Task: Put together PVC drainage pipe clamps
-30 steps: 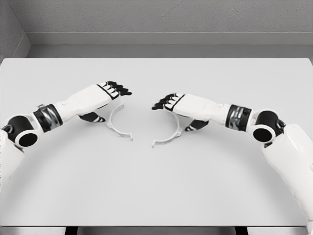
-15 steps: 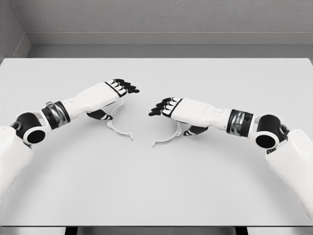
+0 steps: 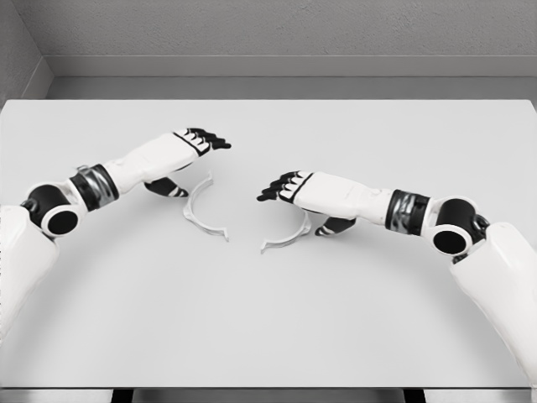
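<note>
Clearly neither clamp half is held yet, and that is where trouble could start. The left hand [image 3: 201,139] hovers with its fingers loosely spread and holding nothing, its thumb hanging underneath. The left clamp half [image 3: 198,214] lies flat on the table [image 3: 268,319], just below and inward of that hand's thumb and apart from it. The right hand [image 3: 281,185] is likewise relaxed and empty, fingers stretched toward the middle. The right clamp half [image 3: 289,237] lies under and slightly nearer the robot than that hand's palm; whether the thumb touches its upper end cannot be told, since the hand hides that part.

Both pieces are thin, flat-lying arcs, so I judge the main risk to be a finger pressing down on one end and flipping or skating the piece across the smooth table instead of lifting it. A thumb that comes in from outside the curve could push a half toward the other, knocking both out of line. A pinch taken near a tip could also let the arc swing in the grasp.

The left half bows outward toward its own hand and opens toward the centre; its long axis runs from beside the thumb down toward the robot. The right half mirrors it, with its open side facing the left one. Their nearer end tabs sit close but apart.
</note>
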Motion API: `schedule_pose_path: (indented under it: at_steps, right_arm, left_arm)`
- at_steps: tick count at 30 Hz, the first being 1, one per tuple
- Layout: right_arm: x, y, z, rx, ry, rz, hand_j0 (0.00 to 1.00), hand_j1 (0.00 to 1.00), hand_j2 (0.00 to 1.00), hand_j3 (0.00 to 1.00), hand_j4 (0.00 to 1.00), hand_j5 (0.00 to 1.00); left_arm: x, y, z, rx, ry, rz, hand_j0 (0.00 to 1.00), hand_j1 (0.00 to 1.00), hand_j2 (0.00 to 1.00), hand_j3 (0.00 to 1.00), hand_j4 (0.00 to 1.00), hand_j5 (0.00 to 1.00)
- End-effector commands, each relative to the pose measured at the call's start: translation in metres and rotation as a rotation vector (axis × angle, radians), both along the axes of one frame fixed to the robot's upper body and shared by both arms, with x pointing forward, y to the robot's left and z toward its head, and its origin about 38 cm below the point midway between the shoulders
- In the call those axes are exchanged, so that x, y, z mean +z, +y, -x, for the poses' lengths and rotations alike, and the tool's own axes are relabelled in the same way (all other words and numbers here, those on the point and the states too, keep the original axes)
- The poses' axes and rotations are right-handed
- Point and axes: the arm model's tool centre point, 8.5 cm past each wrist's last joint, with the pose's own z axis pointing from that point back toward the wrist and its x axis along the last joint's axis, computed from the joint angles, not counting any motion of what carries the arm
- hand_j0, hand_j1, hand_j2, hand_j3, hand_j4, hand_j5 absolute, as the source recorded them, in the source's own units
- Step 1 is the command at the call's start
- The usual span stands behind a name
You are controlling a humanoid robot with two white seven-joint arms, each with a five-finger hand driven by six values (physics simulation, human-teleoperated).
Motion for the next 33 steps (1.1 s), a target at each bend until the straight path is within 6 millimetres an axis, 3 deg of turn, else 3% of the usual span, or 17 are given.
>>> schedule_pose_path:
  at_steps: [1, 10, 17, 22, 25, 28, 33]
  right_arm:
    - [0.0, 0.004, 0.0, 0.002, 0.006, -0.014, 1.0, 1.0, 1.0, 1.0, 1.0, 1.0]
    - [-0.005, 0.014, -0.008, 0.008, 0.026, -0.01, 1.0, 1.0, 1.0, 1.0, 1.0, 1.0]
    - [0.0, 0.013, -0.011, 0.006, 0.017, -0.016, 1.0, 1.0, 1.0, 1.0, 1.0, 1.0]
    - [0.037, 0.026, 0.002, 0.07, -0.088, -0.055, 1.0, 1.0, 1.0, 1.0, 1.0, 1.0]
    - [0.067, 0.0, 0.003, 0.035, -0.146, -0.109, 1.0, 1.0, 1.0, 1.0, 1.0, 1.0]
    - [0.08, -0.019, 0.013, 0.037, -0.158, -0.121, 1.0, 1.0, 1.0, 1.0, 1.0, 1.0]
    - [0.078, -0.029, 0.044, 0.085, -0.142, -0.112, 1.0, 1.0, 1.0, 1.0, 1.0, 1.0]
  left_arm:
    - [-0.008, -0.001, -0.001, 0.012, 0.025, 0.015, 1.0, 1.0, 1.0, 1.0, 1.0, 1.0]
    - [-0.012, 0.005, -0.006, 0.033, 0.041, 0.011, 1.0, 1.0, 1.0, 1.0, 1.0, 1.0]
    - [-0.01, -0.004, -0.005, 0.017, 0.035, 0.023, 1.0, 1.0, 1.0, 1.0, 1.0, 1.0]
    - [-0.01, -0.008, -0.005, 0.01, 0.034, 0.029, 1.0, 1.0, 1.0, 1.0, 1.0, 1.0]
    - [-0.009, -0.01, -0.005, 0.008, 0.031, 0.031, 1.0, 1.0, 1.0, 1.0, 1.0, 1.0]
    - [-0.011, -0.015, -0.004, 0.001, 0.034, 0.039, 1.0, 1.0, 1.0, 1.0, 1.0, 1.0]
    - [-0.013, -0.022, -0.004, -0.007, 0.033, 0.032, 1.0, 1.0, 1.0, 1.0, 1.0, 1.0]
